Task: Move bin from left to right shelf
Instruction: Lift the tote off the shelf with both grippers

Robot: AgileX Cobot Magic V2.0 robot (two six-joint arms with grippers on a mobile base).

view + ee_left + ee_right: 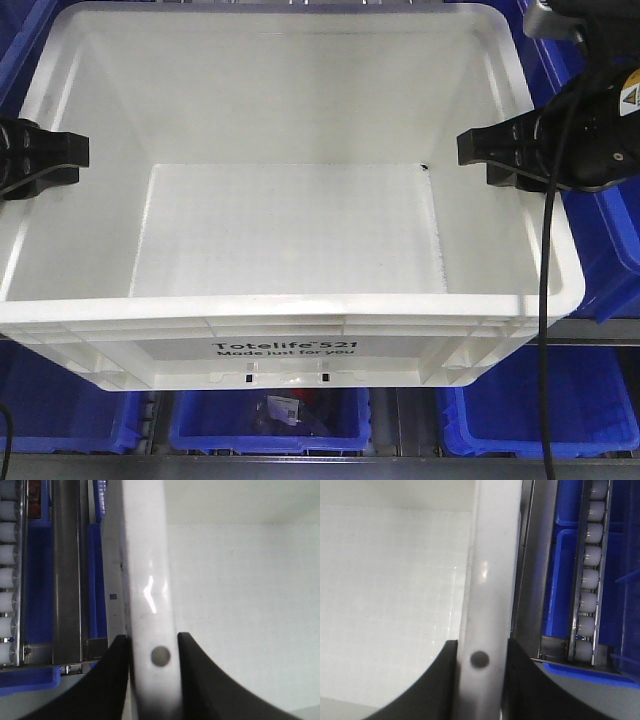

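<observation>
The big white bin (300, 312) fills the middle of the front view, and its black words sit at 6 o'clock. It is empty inside. Both arms have it by its sides, so the grabbing part looks done. The carrying and the putting down on the right shelf are most likely the parts left to do. I cannot tell which shelf it is near, or if it is resting on anything. Blue bins (268, 422) show under it at 6 o'clock, and more peek out at both sides. Now the jaws, from left to right. The left gripper (75, 163) comes in at 9 o'clock. In its own wrist view, its two black jaws are only a little way apart, with the bin's left rim (147, 580) between them. One jaw is outside the bin and one is inside, and both touch the rim, so it is pinching the bin. White rollers (7, 580) line the shelf at 9 o'clock there. The right gripper (478, 160) comes in at 3 o'clock. Its jaws pinch the right rim (487, 555) the same way, pressed on both sides.
</observation>
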